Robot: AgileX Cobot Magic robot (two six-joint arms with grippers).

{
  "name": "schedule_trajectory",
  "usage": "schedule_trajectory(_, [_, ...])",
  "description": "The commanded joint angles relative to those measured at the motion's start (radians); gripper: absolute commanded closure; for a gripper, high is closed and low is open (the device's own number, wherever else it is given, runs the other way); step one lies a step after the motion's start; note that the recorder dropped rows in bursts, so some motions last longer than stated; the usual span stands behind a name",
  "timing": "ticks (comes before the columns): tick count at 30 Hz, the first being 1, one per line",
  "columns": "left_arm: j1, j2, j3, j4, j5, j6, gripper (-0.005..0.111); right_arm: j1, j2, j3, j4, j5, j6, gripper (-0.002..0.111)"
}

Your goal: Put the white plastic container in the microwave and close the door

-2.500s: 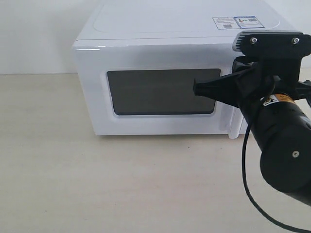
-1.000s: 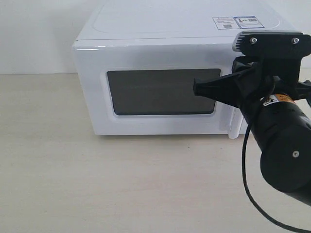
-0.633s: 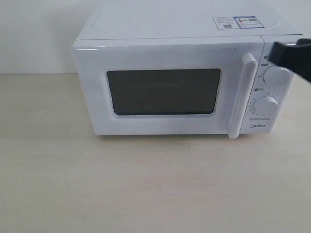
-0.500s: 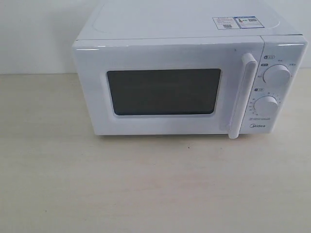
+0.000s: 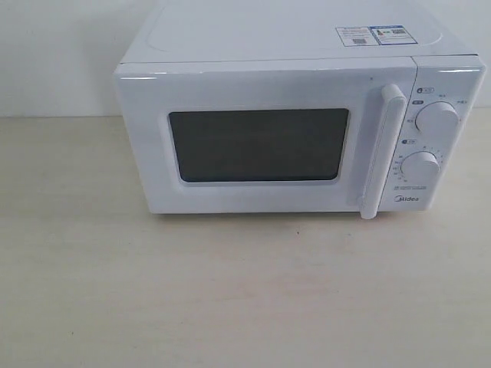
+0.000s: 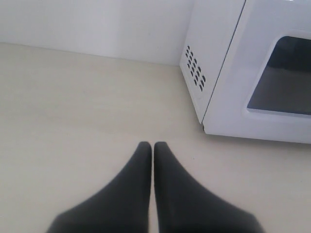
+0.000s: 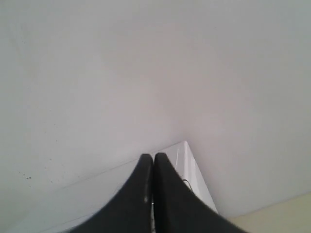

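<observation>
The white microwave stands on the table with its door closed, the dark window facing the exterior view and the vertical bar handle at the door's right edge. The white plastic container shows in no view. Neither arm appears in the exterior view. My left gripper is shut and empty, low over the table beside the microwave's vented left side. My right gripper is shut and empty, above a white corner of the microwave, facing the wall.
Two round dials sit on the microwave's right panel, stickers on its top. A white wall rises behind the pale wooden table.
The right arm, which stood in front of the microwave's handle and control panel, has pulled away to the right and out of the exterior view. The door stays closed.
</observation>
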Motion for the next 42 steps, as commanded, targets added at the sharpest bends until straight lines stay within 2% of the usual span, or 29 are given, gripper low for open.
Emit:
schedule_trajectory(1, [-0.009,-0.002,0.004,-0.005,-0.004,-0.006,0.103,-0.008,-0.016,0.005,-0.019,0.057,-0.018,0.109])
schedule_trajectory(7, [-0.009,-0.002,0.004,-0.005,-0.004,-0.006,0.103,-0.008,-0.014,0.005,-0.019,0.206,-0.01,0.109])
schedule_trajectory(10, [-0.009,-0.002,0.004,-0.005,-0.004,-0.006,0.103,-0.008,-0.014,0.037,-0.019,0.202,0.009,0.109])
schedule_trajectory(12, [-0.009,-0.002,0.004,-0.005,-0.004,-0.006,0.103,-0.008,-0.014,0.078,-0.093,0.176,0.044,0.109])
schedule_trajectory(13, [-0.009,-0.002,0.004,-0.005,-0.004,-0.006,0.103,-0.008,-0.016,0.097,-0.181,0.176,0.096,0.109])
schedule_trajectory(17, [-0.009,-0.002,0.004,-0.005,-0.004,-0.006,0.103,-0.008,-0.026,0.183,-0.857,0.192,0.566,0.109])
schedule_trajectory(19, [-0.009,-0.002,0.004,-0.005,-0.004,-0.006,0.103,-0.008,-0.026,0.21,-1.112,0.2,0.803,0.109])
schedule_trajectory(21, [-0.009,-0.002,0.004,-0.005,-0.004,-0.006,0.103,-0.008,-0.026,0.235,-1.27,0.2,0.97,0.109])
schedule_trajectory(23, [-0.009,-0.002,0.004,-0.005,-0.004,-0.006,0.103,-0.008,-0.026,0.246,-1.316,0.206,1.045,0.109])
schedule_trajectory(25, [-0.009,-0.002,0.004,-0.005,-0.004,-0.006,0.103,-0.008,-0.026,0.246,-1.316,0.24,1.04,0.109])
schedule_trajectory(36, [-0.009,-0.002,0.004,-0.005,-0.004,-0.006,0.103,-0.008,-0.026,0.246,-1.386,0.63,0.998,0.109])
schedule_trajectory(42, [-0.009,-0.002,0.004,-0.005,-0.004,-0.006,0.103,-0.008,-0.026,0.246,-1.385,0.646,1.0,0.109])
